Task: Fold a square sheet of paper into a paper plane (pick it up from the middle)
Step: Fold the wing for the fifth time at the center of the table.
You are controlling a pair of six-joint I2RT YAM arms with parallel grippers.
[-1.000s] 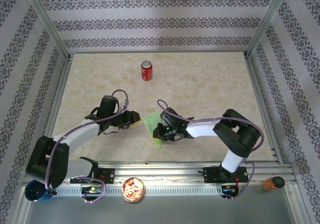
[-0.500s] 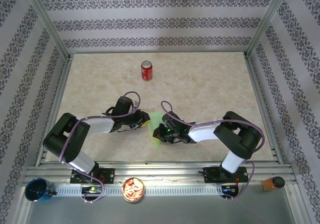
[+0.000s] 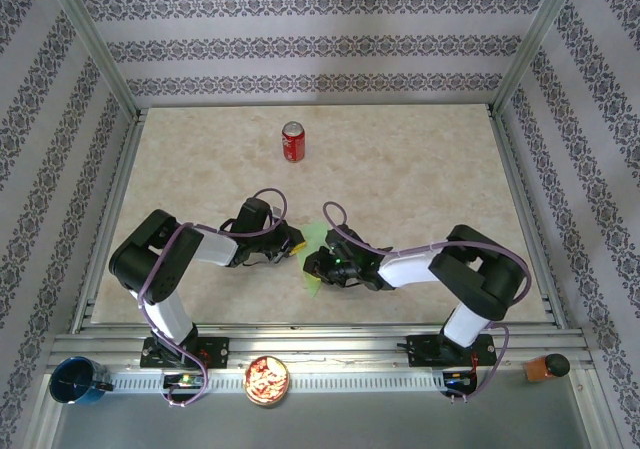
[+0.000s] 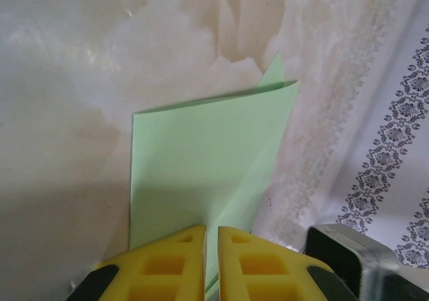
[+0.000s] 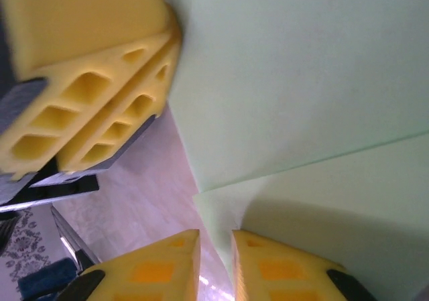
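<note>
Folded green sheet of paper (image 3: 316, 236) gripped by left pincer (image 3: 297, 241) from 9 o'clock, right pincer (image 3: 312, 266) open at 3; red can (image 3: 292, 141) at 12, label unreadable.

Bright, even overhead light fills the top view, leaving only faint shadows on the table (image 3: 420, 169). In the left wrist view, glare whitens the table and shadow dims the near edge of the square sheet of paper (image 4: 201, 153). In the right wrist view, the left gripper is soft and out of focus.
</note>
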